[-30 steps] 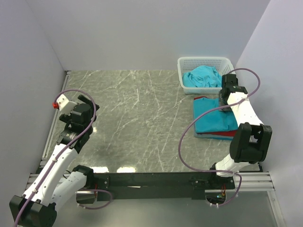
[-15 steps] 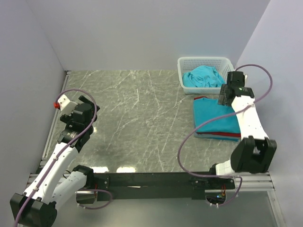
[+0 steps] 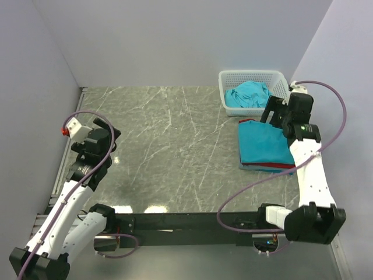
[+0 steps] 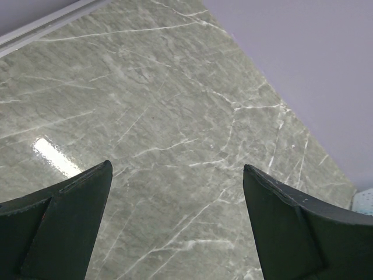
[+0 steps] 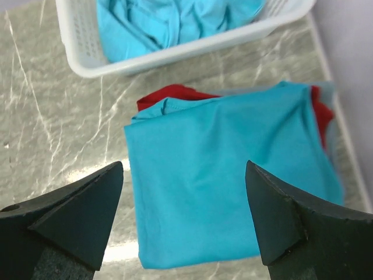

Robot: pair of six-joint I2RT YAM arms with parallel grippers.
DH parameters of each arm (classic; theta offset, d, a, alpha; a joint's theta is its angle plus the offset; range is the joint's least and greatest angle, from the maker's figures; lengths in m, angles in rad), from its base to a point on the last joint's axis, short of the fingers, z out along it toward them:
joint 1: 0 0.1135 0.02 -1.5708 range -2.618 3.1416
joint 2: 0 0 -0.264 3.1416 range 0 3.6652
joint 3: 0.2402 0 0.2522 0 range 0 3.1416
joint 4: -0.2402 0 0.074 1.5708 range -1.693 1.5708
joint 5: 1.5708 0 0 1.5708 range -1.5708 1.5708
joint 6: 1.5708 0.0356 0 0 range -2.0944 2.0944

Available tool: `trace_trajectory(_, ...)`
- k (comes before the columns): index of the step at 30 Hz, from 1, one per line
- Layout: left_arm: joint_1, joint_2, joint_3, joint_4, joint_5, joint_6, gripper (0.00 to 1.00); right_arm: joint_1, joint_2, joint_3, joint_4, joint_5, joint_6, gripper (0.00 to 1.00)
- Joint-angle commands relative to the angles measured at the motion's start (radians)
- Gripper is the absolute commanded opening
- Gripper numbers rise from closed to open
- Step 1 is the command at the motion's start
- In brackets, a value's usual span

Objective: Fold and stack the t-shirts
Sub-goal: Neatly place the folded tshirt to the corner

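Right tool (image 5: 183, 168) risen off folded teal shirt (image 5: 233, 192), spread wide; wrist view shows red shirt (image 5: 166, 94) beneath; left tool (image 4: 178, 169) wide.

We see a robotics lab cell: plain walls (image 3: 175, 41) box a marble-look table (image 3: 169, 151), 2 arms (image 3: 65, 201) bolted to a black rail (image 3: 186, 221).

One red t-shirt (image 5: 170, 94), one basket (image 5: 175, 55)

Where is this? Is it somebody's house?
Probably a robot lab booth, not a house: plain walls box in a marbled table, with two bolted-down robot arms, a basket and folded t-shirts.
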Motion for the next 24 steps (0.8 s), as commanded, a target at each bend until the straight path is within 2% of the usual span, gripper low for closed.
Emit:
trace_trajectory(1, 0.006, -0.018, 0.04, 0.005, 0.027, -0.014, 0.99, -0.005, 0.092, -0.002, 0.07, -0.029, 0.04, 0.91)
trace_trajectory(5, 0.006, -0.003, 0.051, -0.006, 0.028, -0.018, 0.99, -0.012, 0.204, 0.031, 0.032, 0.048, 0.07, 0.92)
trace_trajectory(10, 0.006, 0.028, 0.054, -0.003, 0.033, -0.005, 0.99, -0.03, 0.311, 0.032, 0.088, 0.127, 0.058, 0.93)
trace_trajectory(24, 0.007, 0.066, 0.059, 0.015, 0.022, -0.002, 0.99, -0.143, 0.508, 0.075, 0.208, 0.043, 0.01, 0.94)
